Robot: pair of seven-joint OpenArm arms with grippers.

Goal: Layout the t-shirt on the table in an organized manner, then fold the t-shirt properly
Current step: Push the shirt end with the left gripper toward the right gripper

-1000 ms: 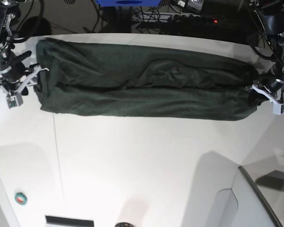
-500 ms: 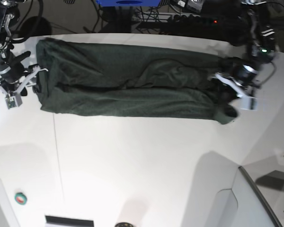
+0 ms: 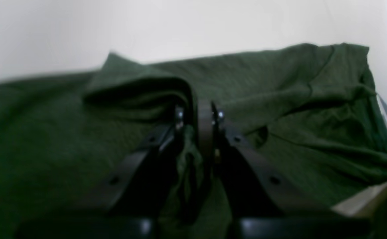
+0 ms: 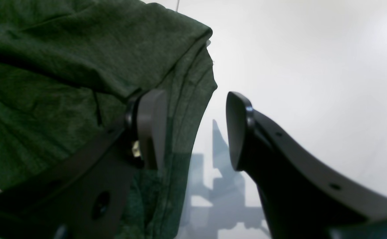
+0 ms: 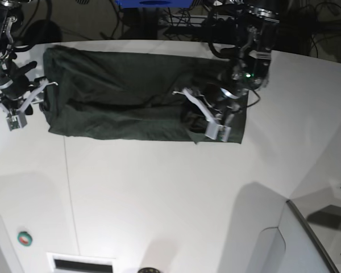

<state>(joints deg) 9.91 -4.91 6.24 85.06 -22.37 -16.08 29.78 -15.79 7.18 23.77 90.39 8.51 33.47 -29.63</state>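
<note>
Base view: the left gripper (image 5: 207, 116), clenched on the t-shirt (image 5: 119, 94), carries its end toward frame centre; the fold has grown markedly. Keep it low and square.

Left wrist: cloth pinched between the jaws.

Right wrist: the right gripper (image 4: 195, 129) stands released beside the shirt's edge on the table (image 4: 313, 66).

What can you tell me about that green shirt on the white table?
The t-shirt is plain dark green, thin soft cloth, lying as a long folded band on the glossy white table. The left gripper is shut on its end and holds that end over the shirt's middle. At the other end the right gripper is open, one finger against the cloth edge.
</note>
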